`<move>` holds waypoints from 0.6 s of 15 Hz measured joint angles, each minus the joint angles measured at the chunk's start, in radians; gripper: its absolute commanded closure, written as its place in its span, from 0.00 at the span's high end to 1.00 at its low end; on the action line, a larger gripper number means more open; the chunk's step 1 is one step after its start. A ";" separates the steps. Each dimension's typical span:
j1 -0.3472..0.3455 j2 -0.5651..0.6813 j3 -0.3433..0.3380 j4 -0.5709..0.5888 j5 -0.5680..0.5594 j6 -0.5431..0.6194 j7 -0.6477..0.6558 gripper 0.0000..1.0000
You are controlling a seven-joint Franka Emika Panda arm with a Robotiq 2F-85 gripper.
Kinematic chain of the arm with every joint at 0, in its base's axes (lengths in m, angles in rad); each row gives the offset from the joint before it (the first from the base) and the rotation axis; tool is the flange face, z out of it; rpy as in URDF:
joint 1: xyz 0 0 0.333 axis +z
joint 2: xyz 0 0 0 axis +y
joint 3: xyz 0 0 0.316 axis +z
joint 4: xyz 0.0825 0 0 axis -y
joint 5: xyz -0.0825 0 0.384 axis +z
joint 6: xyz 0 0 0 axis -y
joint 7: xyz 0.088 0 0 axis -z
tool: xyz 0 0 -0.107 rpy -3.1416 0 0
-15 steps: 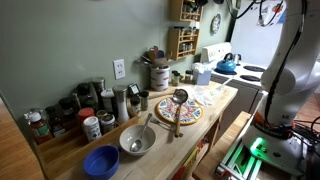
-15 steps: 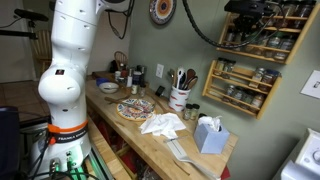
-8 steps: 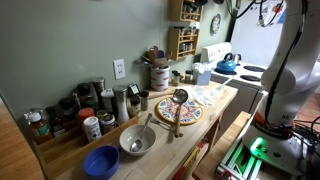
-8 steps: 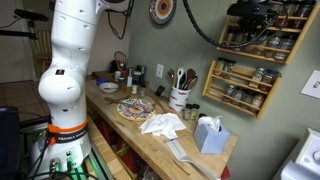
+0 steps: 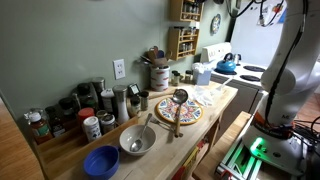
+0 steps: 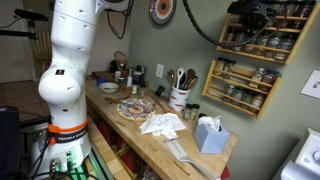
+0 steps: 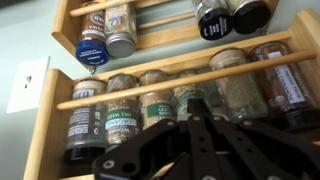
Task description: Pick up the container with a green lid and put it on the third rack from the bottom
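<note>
Arm end: you hold the gripper (image 6: 250,15) high against the wall, right in front of the upper tiers of the rack (image 6: 262,45). I judge it is there because the target tier sits well above the counter (image 5: 215,105).
Grasp: in the wrist view the gripper (image 7: 200,128) fills the bottom edge as a dark linkage. Its fingers are together, with at most something thin between them.
Target object: the container with a green lid cannot be picked out. No green lid is distinct among the jars (image 7: 155,105) on the tiers, nor among the small ones at the far left of the counter. It does not sit hidden between the fingers.
Shelving: each tier has a wooden rail (image 7: 190,78) across its front, which keeps jars from tipping out. Anything you add probably has to go over the rail and then down.
Spacing: the row nearest the gripper is packed side by side, with little free room showing.
Step in hand: probably the approach to the shelf. Count 3 tiers up from the bottom before you commit.
Risk: a sideways drift may nudge a neighbouring jar.
</note>
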 measured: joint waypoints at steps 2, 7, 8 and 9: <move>0.000 0.000 0.006 -0.003 0.007 0.038 0.006 0.00; 0.003 0.000 0.026 -0.025 0.035 0.112 0.009 0.00; 0.004 0.000 0.030 -0.028 0.037 0.117 0.009 0.00; 0.004 0.000 0.033 -0.030 0.037 0.119 0.009 0.00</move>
